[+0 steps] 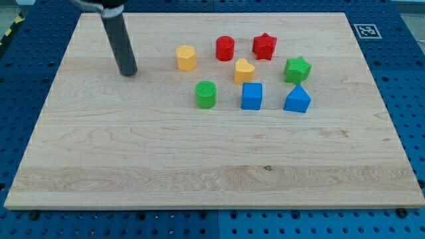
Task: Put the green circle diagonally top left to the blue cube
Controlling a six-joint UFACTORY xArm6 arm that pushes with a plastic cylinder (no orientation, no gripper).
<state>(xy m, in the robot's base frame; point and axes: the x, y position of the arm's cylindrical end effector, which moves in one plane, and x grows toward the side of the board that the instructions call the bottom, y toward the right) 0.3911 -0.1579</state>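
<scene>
Pale wood board on blue pegboard bench; eight blocks clustered toward view's top right.

Board grain running left to right, small dark knot low at centre-right; fiducial tag at board's top right corner; yellow-black tape at view's top left edge. My tip down on board, well apart from all blocks, left of yellow hexagon; bare rod, no jaws to open or close. Green circle just left of blue cube, level with it, not touching. Blue triangle right of cube. Yellow heart just above cube. Red cylinder, red star along top; green star at right.
</scene>
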